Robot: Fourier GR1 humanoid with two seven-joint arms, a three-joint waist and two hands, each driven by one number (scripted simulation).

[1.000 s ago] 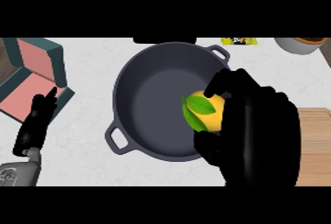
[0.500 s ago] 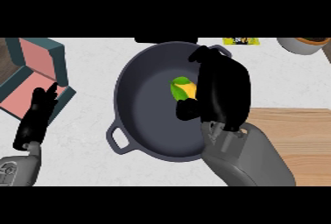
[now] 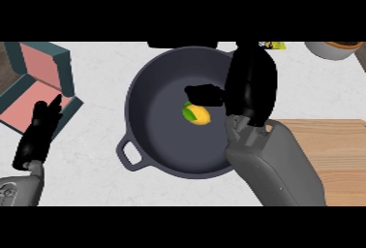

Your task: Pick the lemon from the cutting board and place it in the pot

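Small yellow-and-green lemon lies on the floor of the round dark grey pot, just left of the black right hand, beneath its thumb; that hand is spread and holds nothing, while the left hand rests open, well apart.

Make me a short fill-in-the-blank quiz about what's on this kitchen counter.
1. The yellow lemon with a green leaf lies ____ the dark grey round metal pot.
2. The black hand stretched over the pot is the robot's ____ one.
3. The rectangular cutting board beside the pot is made of light ____.

Missing words: inside; right; wood.
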